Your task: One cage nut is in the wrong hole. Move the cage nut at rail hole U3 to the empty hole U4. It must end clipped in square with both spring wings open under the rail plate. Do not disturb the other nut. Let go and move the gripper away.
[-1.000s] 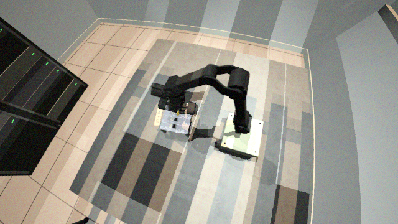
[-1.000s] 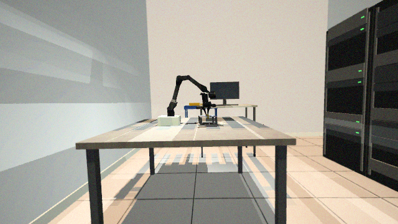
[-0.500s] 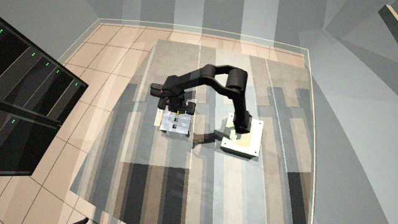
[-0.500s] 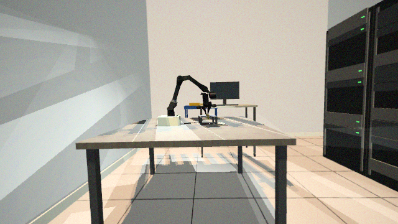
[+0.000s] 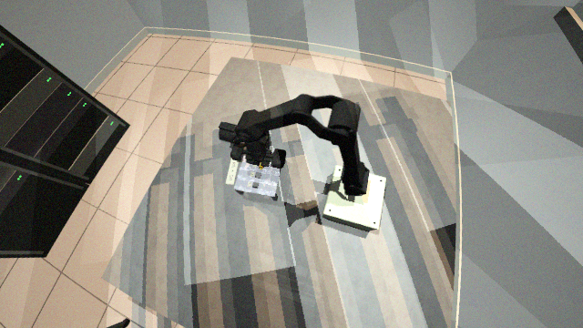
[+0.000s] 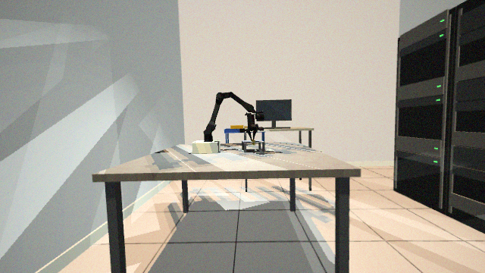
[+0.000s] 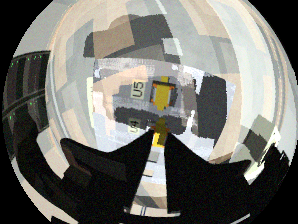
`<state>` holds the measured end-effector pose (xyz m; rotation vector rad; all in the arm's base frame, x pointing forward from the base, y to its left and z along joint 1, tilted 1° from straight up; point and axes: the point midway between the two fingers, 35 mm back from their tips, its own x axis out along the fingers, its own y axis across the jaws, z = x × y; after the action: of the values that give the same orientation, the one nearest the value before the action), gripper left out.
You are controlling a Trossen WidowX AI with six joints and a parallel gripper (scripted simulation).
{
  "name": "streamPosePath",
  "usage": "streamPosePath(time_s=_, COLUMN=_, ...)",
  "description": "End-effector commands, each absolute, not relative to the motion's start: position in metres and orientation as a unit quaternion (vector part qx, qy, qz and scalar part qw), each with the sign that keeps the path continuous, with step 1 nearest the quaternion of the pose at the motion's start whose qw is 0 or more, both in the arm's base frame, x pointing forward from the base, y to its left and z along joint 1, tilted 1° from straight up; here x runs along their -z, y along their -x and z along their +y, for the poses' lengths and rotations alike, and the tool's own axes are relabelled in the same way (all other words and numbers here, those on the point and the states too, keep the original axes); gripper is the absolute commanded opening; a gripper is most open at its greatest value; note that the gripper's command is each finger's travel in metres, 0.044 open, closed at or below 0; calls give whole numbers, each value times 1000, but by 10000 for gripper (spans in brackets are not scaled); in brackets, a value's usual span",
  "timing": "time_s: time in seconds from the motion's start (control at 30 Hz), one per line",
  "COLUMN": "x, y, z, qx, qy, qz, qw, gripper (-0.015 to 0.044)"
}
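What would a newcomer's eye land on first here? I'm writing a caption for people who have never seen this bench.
Probably the black arm, arching from its pale base block over the table. Up close, two yellow nuts stand out: one in the plate beside the U5 label, the other between the dark gripper's fingertips, near U4.

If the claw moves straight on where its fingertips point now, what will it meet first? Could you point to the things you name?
Probably the rail plate [image 5: 246,186] [image 7: 107,135] around U4, with the held cage nut [image 7: 160,138] touching first; the remaining gap is unclear.
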<state>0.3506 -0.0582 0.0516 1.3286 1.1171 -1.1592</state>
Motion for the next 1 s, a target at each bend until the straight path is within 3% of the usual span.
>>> streamPosePath(time_s=0.0, x=-53, y=-352, z=-59, qx=484, qy=-549, qz=461, qw=501, gripper=36)
streamPosePath(time_s=0.97, x=-54, y=-354, z=-60, qx=494, qy=-541, qz=471, qw=492, gripper=36)
